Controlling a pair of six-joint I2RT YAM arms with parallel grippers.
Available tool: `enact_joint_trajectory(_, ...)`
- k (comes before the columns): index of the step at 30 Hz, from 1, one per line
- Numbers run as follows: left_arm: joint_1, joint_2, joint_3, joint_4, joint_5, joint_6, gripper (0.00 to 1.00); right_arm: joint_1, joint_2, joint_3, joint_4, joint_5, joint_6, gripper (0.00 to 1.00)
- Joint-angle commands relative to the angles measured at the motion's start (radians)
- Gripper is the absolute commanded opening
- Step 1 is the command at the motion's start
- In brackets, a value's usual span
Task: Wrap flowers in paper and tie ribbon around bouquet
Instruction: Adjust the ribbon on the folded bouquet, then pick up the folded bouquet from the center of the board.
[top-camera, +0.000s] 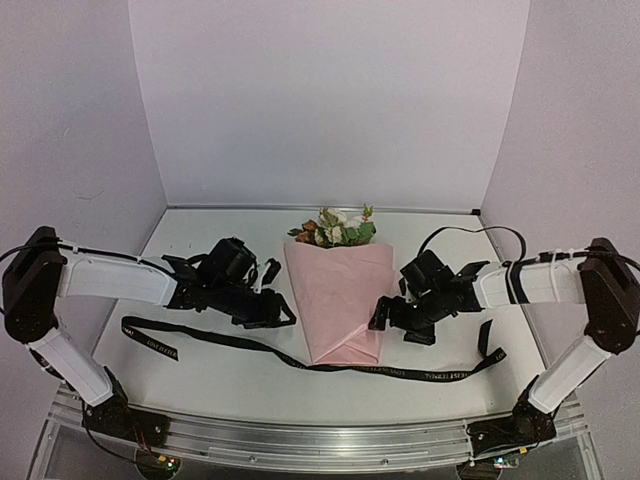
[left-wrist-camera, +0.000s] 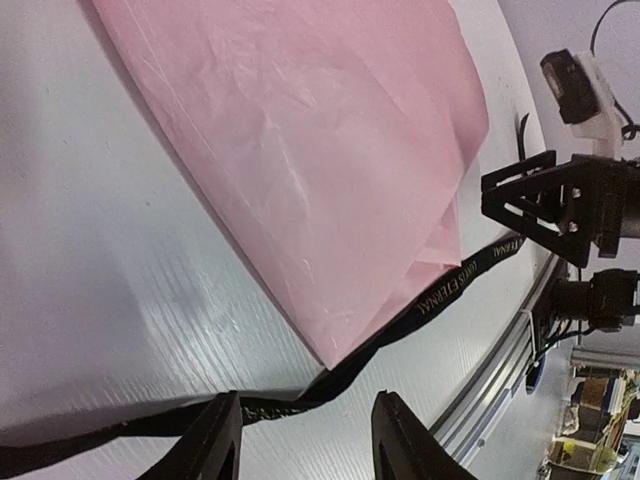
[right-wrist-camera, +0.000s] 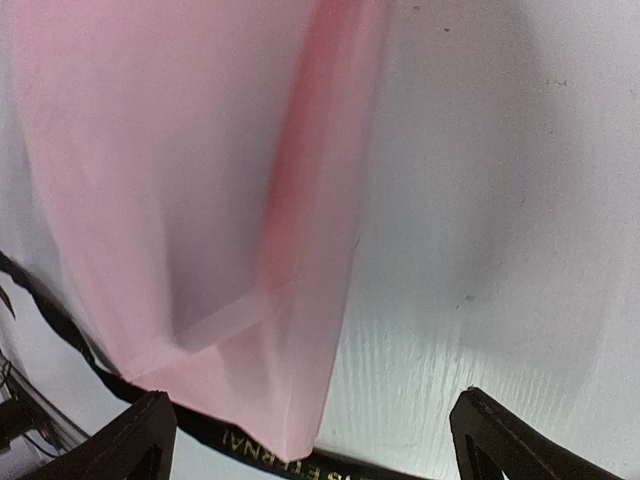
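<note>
Flanking bouquet (top-camera: 338, 300): left gripper (top-camera: 284, 316), right gripper (top-camera: 381, 317)

The left arm (top-camera: 110, 280) and right arm (top-camera: 540, 283) share white shells, black joints, black cables (top-camera: 480, 228) and angular black fingers (left-wrist-camera: 215, 440).

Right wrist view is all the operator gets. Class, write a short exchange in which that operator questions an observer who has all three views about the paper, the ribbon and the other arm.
Operator: I see only pink paper and a bit of ribbon. Are any flowers inside?
Observer: Yes, the flowers stick out of the paper at its far, wide end.
Operator: Is the ribbon tied?
Observer: No. The ribbon passes under the paper's narrow tip, and both ends lie loose, one on each side.
Operator: Where is the left end effector?
Observer: The left end effector is beside the paper's left edge. It is open and holds nothing, and the ribbon crosses at its fingertips.
</note>
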Motion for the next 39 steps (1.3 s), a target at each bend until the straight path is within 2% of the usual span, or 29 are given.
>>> enact_joint_trajectory(1, 0.092, 0.113, 0.081, 0.081, 0.093, 0.009, 0.52, -0.059, 0.103, 0.042, 0.087, -0.020, 0.084, 0.98)
enact_joint_trajectory(8, 0.127, 0.300, 0.176, 0.170, 0.235, -0.005, 0.58, -0.078, 0.181, 0.072, 0.138, -0.050, 0.134, 0.98)
enact_joint_trajectory(11, 0.127, 0.359, 0.204, 0.200, 0.264, -0.035, 0.59, -0.078, 0.202, 0.078, 0.147, -0.060, 0.156, 0.93)
enact_joint_trajectory(16, 0.127, 0.428, 0.259, 0.196, 0.281, -0.080, 0.57, -0.078, 0.237, 0.092, 0.169, -0.089, 0.207, 0.77)
enact_joint_trajectory(24, 0.127, 0.470, 0.335, 0.135, 0.295, -0.104, 0.48, -0.080, 0.255, 0.159, 0.160, -0.129, 0.271, 0.33)
enact_joint_trajectory(27, 0.128, 0.473, 0.375, 0.069, 0.300, -0.105, 0.42, -0.081, 0.254, 0.186, 0.132, -0.145, 0.296, 0.20)
enact_joint_trajectory(35, 0.136, 0.483, 0.457, -0.065, 0.346, -0.114, 0.27, -0.083, 0.225, 0.263, -0.007, -0.159, 0.336, 0.02)
enact_joint_trajectory(39, 0.139, 0.465, 0.469, -0.108, 0.365, -0.119, 0.24, -0.083, 0.218, 0.280, -0.039, -0.176, 0.378, 0.00)
